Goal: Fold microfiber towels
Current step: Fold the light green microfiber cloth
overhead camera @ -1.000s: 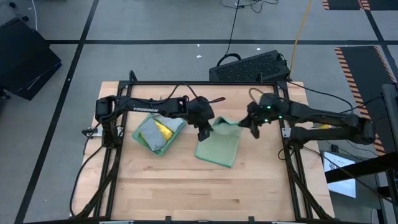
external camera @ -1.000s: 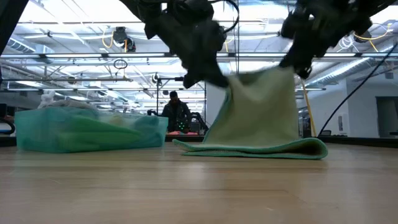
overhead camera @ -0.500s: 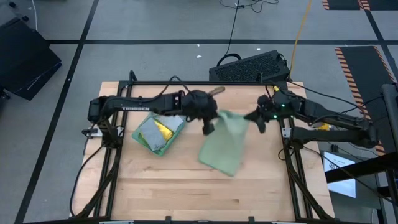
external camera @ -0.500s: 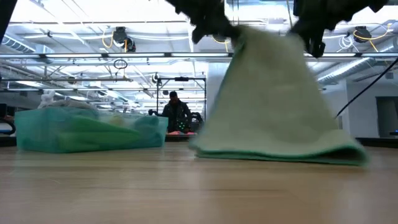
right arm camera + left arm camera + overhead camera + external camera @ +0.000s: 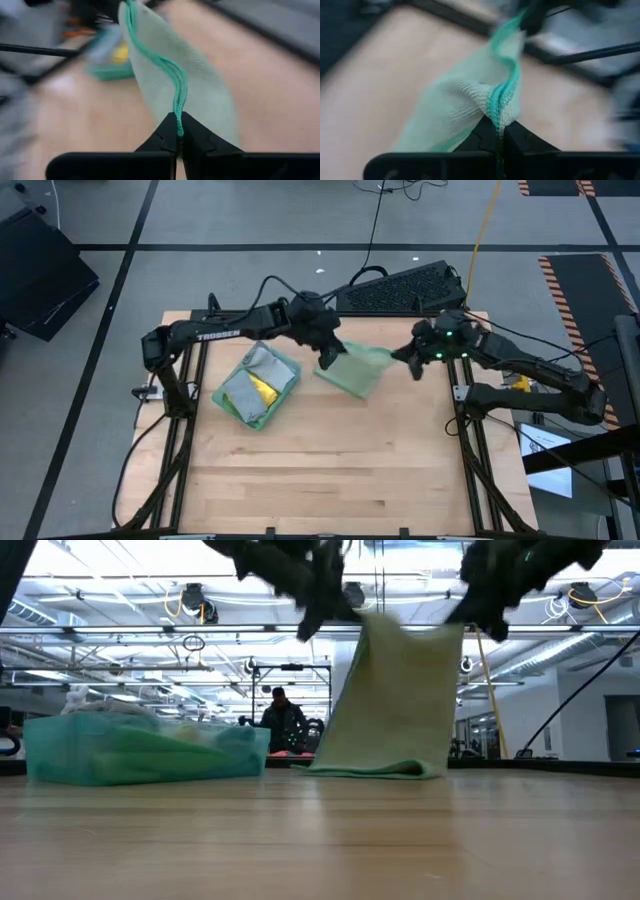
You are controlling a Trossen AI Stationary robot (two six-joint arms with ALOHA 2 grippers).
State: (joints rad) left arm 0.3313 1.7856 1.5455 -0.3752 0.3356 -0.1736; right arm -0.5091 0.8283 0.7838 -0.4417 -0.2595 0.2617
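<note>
Two grippers are holding a pale sage green microfiber towel (image 5: 355, 370) up by its top corners, over the far middle of the light wooden table (image 5: 320, 470).

The left gripper (image 5: 325, 357) and the right gripper (image 5: 411, 364) are each pinching shut on a teal-stitched corner, and the cloth is hanging doubled, with its lower fold brushing the tabletop. I judge that a thin hem could be slipping out of either pinch if the arms are pulling apart too hard, and that uneven lowering could be leaving the halves skewed or bunched. The teal bin of grey and yellow towels (image 5: 256, 388) is sitting just beside the left arm, so a swing could be nudging it. White lettering on the left arm (image 5: 215, 335) is reading "TROSSEN".
</note>
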